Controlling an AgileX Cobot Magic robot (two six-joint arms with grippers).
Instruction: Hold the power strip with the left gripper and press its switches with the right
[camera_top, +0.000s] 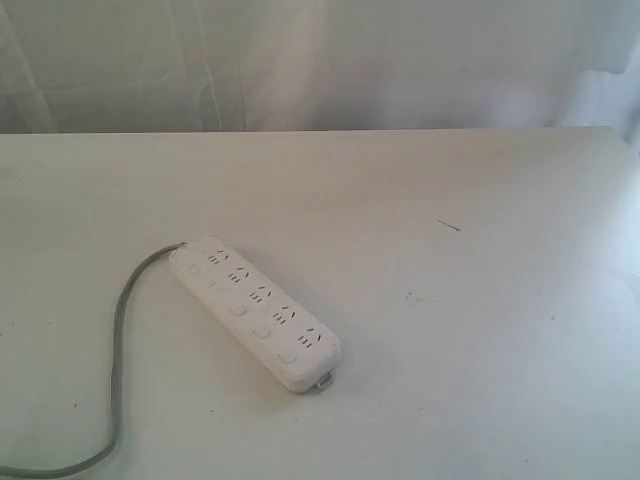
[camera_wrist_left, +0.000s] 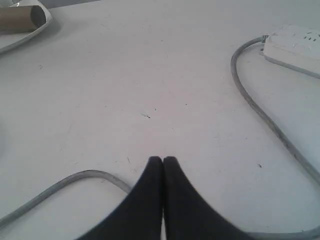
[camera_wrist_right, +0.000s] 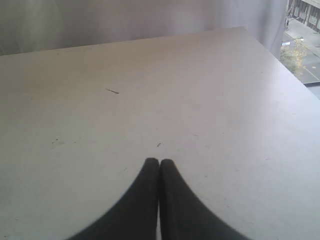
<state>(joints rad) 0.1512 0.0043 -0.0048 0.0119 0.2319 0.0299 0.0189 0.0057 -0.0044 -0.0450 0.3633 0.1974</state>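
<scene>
The white power strip (camera_top: 254, 310) lies flat and slanted on the table, left of the middle in the exterior view. Its row of white switches (camera_top: 237, 310) runs along its nearer side. The grey cord (camera_top: 118, 345) leaves its far end and curls toward the front left. No arm shows in the exterior view. My left gripper (camera_wrist_left: 162, 159) is shut with nothing in it, hovering over the cord (camera_wrist_left: 255, 107), well away from the strip's end (camera_wrist_left: 295, 47). My right gripper (camera_wrist_right: 159, 161) is shut and empty over bare table; the strip is out of that view.
A white tray (camera_wrist_left: 27, 32) holding a cardboard tube (camera_wrist_left: 20, 17) sits at a corner of the left wrist view. The table's (camera_wrist_right: 280, 65) far edge and side edge show in the right wrist view, with a curtain (camera_top: 320, 60) behind.
</scene>
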